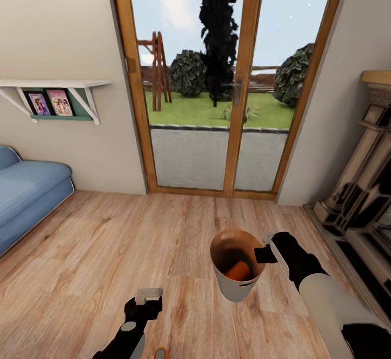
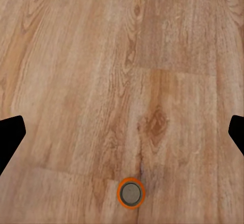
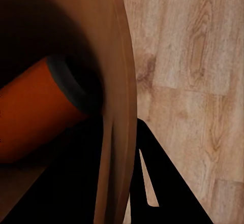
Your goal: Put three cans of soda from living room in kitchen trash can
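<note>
Cans: we count two orange ones; no blue one turns up for us.
Can one: an orange can (image 1: 239,270) lies tilted inside the bucket (image 1: 234,288); in the right wrist view we see its orange side and grey end (image 3: 46,107) against the brown inner wall.
Can two: a second orange can (image 2: 131,193) stands upright on the plank floor (image 1: 108,250), grey top facing the left wrist camera; in the head view we catch just a sliver of it (image 1: 159,353) at the bottom edge, beside the left arm.
Bucket: one, pale outside, orange-brown inside, slot near the rim; we see it raised off the floor at the right arm's end.
Right gripper (image 1: 265,251): it pinches the bucket's rim, one finger inside and one outside; the right wrist view shows the wall (image 3: 119,107) running between dark fingers.
Left gripper (image 1: 147,295): it hangs above the floor holding nothing; in the left wrist view we see dark fingertips (image 2: 10,137) at both edges, spread wide, the standing can below them.
Room: one glass double door (image 1: 217,87) in a wood frame straight ahead, one blue sofa (image 1: 27,196) at left, one wall shelf (image 1: 54,95) with two pictures, one fireplace (image 1: 364,185) at right.
</note>
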### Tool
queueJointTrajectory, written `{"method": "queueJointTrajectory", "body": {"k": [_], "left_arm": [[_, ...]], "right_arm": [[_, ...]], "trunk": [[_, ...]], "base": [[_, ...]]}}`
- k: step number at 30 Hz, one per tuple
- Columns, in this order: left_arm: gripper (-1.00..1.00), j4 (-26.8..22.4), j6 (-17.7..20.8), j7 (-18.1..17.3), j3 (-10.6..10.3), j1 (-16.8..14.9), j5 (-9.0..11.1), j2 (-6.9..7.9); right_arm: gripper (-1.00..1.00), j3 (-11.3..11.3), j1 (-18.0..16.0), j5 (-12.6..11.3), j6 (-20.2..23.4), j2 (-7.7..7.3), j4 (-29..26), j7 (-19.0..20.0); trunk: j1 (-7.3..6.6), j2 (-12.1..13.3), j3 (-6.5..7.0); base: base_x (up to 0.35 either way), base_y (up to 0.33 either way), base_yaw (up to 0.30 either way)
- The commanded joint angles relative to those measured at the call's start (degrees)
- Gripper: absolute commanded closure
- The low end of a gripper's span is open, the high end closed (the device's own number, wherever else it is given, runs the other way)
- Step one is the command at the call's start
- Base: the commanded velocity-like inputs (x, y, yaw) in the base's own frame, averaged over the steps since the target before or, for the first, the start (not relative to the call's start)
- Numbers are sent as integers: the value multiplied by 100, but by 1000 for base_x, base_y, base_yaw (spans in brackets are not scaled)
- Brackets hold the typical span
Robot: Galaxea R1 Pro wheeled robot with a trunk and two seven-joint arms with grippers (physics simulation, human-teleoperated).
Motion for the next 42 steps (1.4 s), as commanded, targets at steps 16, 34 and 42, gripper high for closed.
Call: {"method": "queueJointTrajectory", "body": {"k": [16,34,42], "left_arm": [[-100,2,-3,0,0,0,0,0],[-100,10,-4,-187,0,-1,-5,0],[-100,3,-4,-263,5,0,-9,0]], "right_arm": [[100,-8,-4,-80,1,2,-4,21],[100,-8,-3,-80,1,1,-4,18],[100,-8,-4,-80,1,3,-4,21]], "trunk": [[352,-644,-432],[747,-1366,-918],[923,-1687,-1135]], "base": [[0,0,0],[0,0,0],[0,0,0]]}}
